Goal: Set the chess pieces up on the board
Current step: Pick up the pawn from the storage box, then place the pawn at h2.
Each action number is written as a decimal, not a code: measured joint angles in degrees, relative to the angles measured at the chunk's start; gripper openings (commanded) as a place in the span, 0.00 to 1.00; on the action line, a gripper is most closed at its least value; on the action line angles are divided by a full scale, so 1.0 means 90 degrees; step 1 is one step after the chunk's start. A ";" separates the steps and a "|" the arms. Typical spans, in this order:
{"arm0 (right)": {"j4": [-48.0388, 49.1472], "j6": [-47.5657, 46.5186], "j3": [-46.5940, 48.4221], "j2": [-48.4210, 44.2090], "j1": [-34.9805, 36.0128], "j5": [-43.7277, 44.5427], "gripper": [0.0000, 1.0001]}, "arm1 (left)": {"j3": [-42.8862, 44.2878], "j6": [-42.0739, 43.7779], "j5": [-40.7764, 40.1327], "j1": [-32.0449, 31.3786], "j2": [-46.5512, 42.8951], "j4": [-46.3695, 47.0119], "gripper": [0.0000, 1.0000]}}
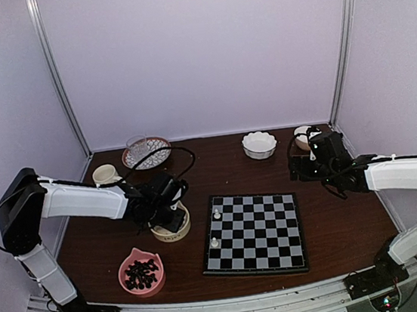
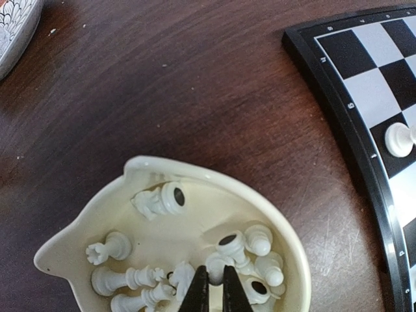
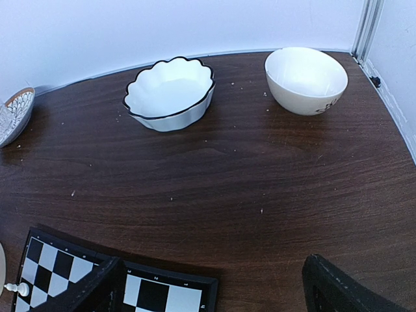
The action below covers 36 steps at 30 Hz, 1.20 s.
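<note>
The board (image 1: 256,234) lies at the table's middle, with two white chess pieces (image 1: 216,213) upright on its left side. One of them (image 2: 400,138) shows in the left wrist view, on the board (image 2: 364,84). A cream bowl (image 2: 214,182) left of the board holds several more white pieces lying loose. My left gripper (image 2: 212,276) reaches down into this bowl (image 1: 171,233), its fingers shut on a white piece (image 2: 216,263). My right gripper (image 3: 211,289) hangs open over the table by the board's far right corner (image 3: 162,296), nothing between its fingers.
A pink bowl (image 1: 141,273) of black pieces sits front left. At the back stand a scalloped white bowl (image 3: 170,93), a plain white bowl (image 3: 305,78), a patterned dish (image 1: 147,153) with a glass, and a small cup (image 1: 105,174).
</note>
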 measured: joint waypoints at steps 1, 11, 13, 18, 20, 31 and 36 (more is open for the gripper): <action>0.0000 0.0000 0.0000 0.0000 0.0000 0.0000 0.97 | -0.0010 0.0000 0.0000 0.0000 -0.0032 0.0005 0.02; 0.0000 0.0000 0.0000 0.0000 0.0000 -0.0022 0.97 | -0.0510 0.0151 0.0289 0.0000 -0.1078 0.0245 0.01; 0.0000 0.0000 0.0000 0.0000 0.0000 -0.0022 0.97 | -0.0619 0.0211 0.0474 -0.0002 -0.1246 0.0357 0.01; 0.0000 0.0000 0.0000 0.0000 0.0000 -0.0024 0.97 | -0.0874 0.0403 0.1037 -0.0092 -0.1557 0.0721 0.02; 0.0000 0.0000 0.0000 0.0000 0.0000 -0.0024 0.97 | -0.0937 0.0517 0.1311 -0.0199 -0.1627 0.0865 0.02; 0.0000 -0.0002 0.0000 0.0000 0.0000 -0.0024 0.97 | -0.0945 0.1132 0.2096 -0.1064 -0.1656 0.1324 0.02; 0.0000 0.0000 0.0000 0.0000 0.0000 -0.0022 0.97 | -0.0945 0.1362 0.2208 -0.1384 -0.1654 0.1350 0.02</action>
